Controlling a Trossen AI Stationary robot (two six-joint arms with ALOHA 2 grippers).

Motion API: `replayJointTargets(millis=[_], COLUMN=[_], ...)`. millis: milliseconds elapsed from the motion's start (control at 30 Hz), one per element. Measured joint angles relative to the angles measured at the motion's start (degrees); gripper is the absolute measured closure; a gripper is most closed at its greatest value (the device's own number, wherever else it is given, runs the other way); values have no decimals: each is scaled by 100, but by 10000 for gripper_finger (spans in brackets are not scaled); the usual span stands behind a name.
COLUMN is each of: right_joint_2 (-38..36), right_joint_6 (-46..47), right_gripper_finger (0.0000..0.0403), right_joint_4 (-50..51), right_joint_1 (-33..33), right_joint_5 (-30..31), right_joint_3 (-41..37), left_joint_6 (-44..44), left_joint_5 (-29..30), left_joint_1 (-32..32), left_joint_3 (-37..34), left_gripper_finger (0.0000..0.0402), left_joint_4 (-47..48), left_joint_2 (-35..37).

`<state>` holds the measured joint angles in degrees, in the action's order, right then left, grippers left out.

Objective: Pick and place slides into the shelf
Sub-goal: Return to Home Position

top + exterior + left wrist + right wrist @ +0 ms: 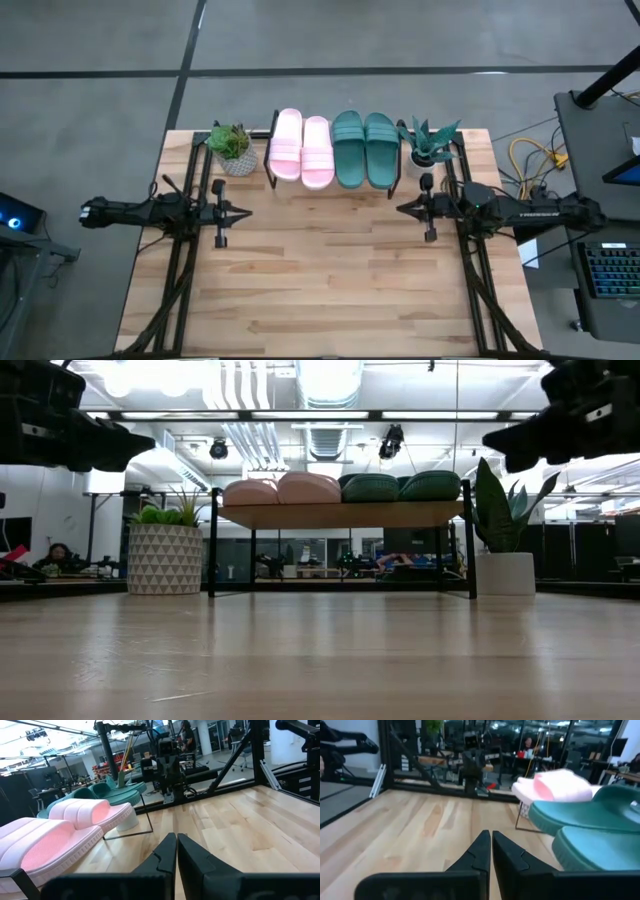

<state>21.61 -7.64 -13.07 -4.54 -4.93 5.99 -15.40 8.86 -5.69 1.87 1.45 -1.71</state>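
Observation:
Both pairs of slides lie side by side on the shelf [330,188] at the table's far edge, soles down on its board. The pink pair [302,148] is on the left, the green pair [364,148] on the right; both show in the low view as pink pair [280,490] and green pair [400,487]. My left gripper [246,212] hovers shut near the table's left side, in front of the shelf. My right gripper [399,208] hovers shut near the right side. Both hold nothing.
A potted plant in a patterned white pot [232,150] stands left of the shelf, and a spiky plant in a white pot [430,148] stands right of it. Bare tabletop [330,280] spreads between the arms and toward the near edge.

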Motion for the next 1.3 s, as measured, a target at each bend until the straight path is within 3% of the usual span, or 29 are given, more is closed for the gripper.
replayJointTargets(millis=[233,600,800,1300], right_joint_2=[-950,-2056,-2069,-1349], right_joint_6=[119,271,223,218], right_gripper_finger=[394,394,394,394], right_joint_4=[1114,1633,1575,1575], right_joint_1=[2,192,203,203], right_joint_5=[203,459,505,505], right_joint_3=[3,-411,-430,-430], left_joint_6=[6,332,758,718], left_joint_5=[2,-4,-190,-284], left_joint_1=[0,0,0,0], left_joint_3=[0,2,-1,-13], left_gripper_finger=[401,402,402,402], left_joint_4=[2,30,61,53], left_joint_2=[-6,-34,-64,-125])
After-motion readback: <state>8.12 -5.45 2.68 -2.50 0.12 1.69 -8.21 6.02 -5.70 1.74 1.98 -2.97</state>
